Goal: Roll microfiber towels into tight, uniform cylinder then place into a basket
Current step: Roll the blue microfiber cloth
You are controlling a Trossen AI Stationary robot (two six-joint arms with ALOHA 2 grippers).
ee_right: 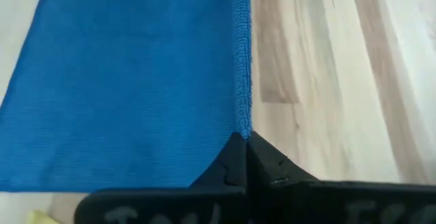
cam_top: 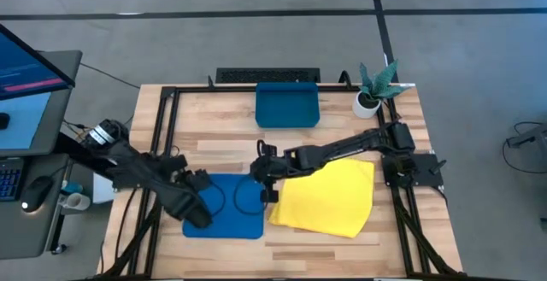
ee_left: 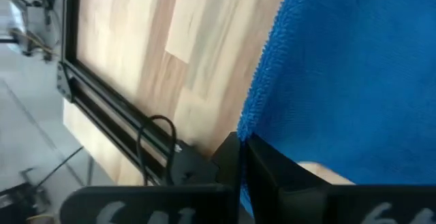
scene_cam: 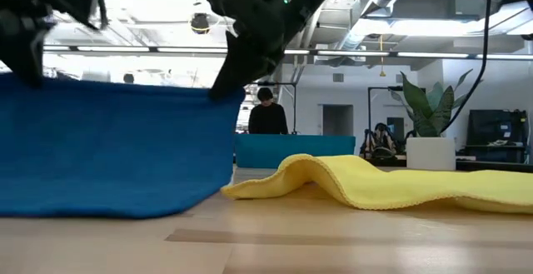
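The right pincer [ee_right: 240, 142] sits at the middle of the high view, pinched together on a corner of the blue towel [cam_top: 224, 206], its hem running straight out from between the tips. The left pincer [ee_left: 242, 149], at the lower left of that view, is likewise clamped on the towel's opposite edge. In the low view the blue cloth hangs like a curtain across the left half of the frame, lifted off the worktop [cam_top: 342, 255] with its lower edge draping onto the wood. Holding two corners at once looks to me like a way to keep the cloth taut and square, so it can be laid flat or folded over evenly before rolling.

Further out, the yellow towel [cam_top: 329, 197] lies just right of the blue one, a bit rumpled, with a hump showing in the low view; it seems to be waiting its turn. The basket [cam_top: 287, 106] sits at the upper middle of the high view, well apart from both towels, with nothing rolled in it that I can see, so the task seems to be at an early stage. A potted plant [cam_top: 373, 86] stands to the basket's right, clear of the work.
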